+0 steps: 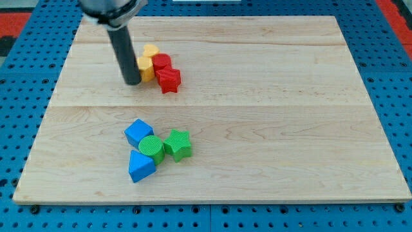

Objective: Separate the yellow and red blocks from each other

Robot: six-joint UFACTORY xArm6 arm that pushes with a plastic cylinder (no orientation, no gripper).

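1. The dark rod is being seen entering from the view's top left, and my tip (132, 82) is being rested on the wooden board (277, 129); there are no jaws to open or close, and nothing is being held by it.
2. My tip is being placed at about 9 o'clock of the yellow and red cluster, just beside the nearer yellow block (144, 66), whose left part is being hidden by the rod; whether contact is being made cannot be told.
3. A second yellow block (151, 51) is being shown at about 1 o'clock of the first, touching it; the shapes of both cannot be made out.
4. A red block (161, 63), roundish in shape, is being pressed against the yellow pair at their 3 o'clock side.
5. A red star-shaped block (169, 80) is being shown at about 5 o'clock of the other red one, touching it.
6. Well apart, at 6 o'clock of that cluster, a second group is being shown: a blue cube (138, 132), a green cylinder (151, 147), a green star-shaped block (177, 144) and a blue wedge-like block (140, 166), all packed together.
7. The board is being surrounded by a blue perforated table (26, 84).
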